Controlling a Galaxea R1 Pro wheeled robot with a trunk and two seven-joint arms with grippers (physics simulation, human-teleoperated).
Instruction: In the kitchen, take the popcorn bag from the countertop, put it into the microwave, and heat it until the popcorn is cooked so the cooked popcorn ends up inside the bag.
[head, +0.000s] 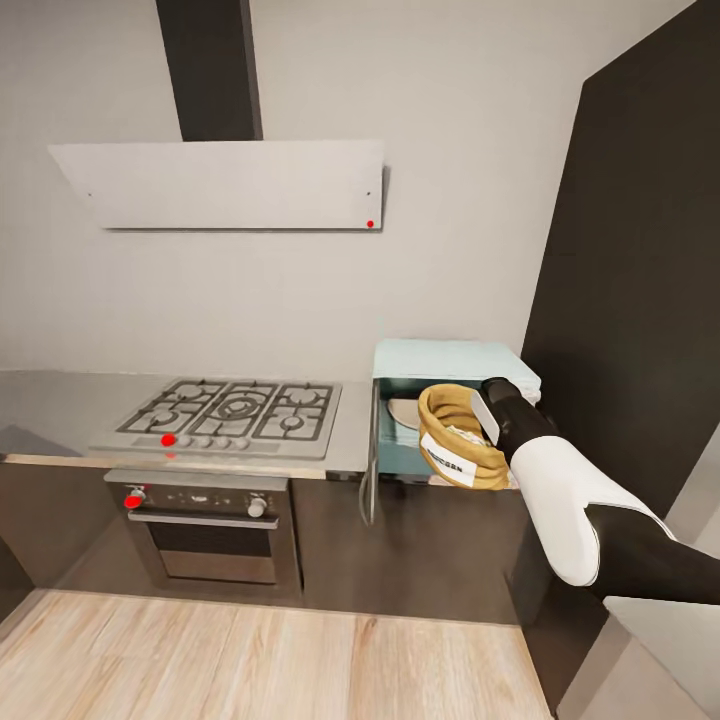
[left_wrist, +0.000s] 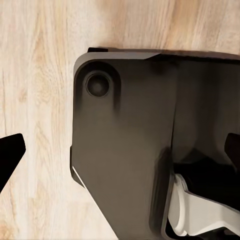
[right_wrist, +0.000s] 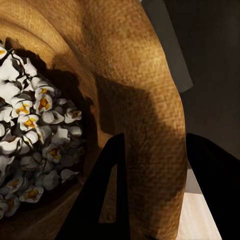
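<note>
The tan popcorn bag (head: 455, 440) hangs tilted at the mouth of the pale blue microwave (head: 450, 358), whose door (head: 372, 460) stands swung open to the left. My right gripper (head: 487, 415) is shut on the bag's rolled rim. In the right wrist view the rim of the bag (right_wrist: 140, 100) sits clamped between my dark fingers (right_wrist: 107, 200), and white popped popcorn (right_wrist: 35, 130) fills the inside. The white label faces the front. My left gripper (left_wrist: 120, 152) is open above the floor, with nothing between its fingertips (left_wrist: 10, 155).
The grey countertop (head: 50, 410) carries a gas hob (head: 235, 410), with a steel oven (head: 205, 530) below and a hood (head: 225, 185) above. A tall dark cabinet (head: 640, 260) stands right of the microwave. My own dark base (left_wrist: 125, 150) rests on the plank floor (left_wrist: 40, 60).
</note>
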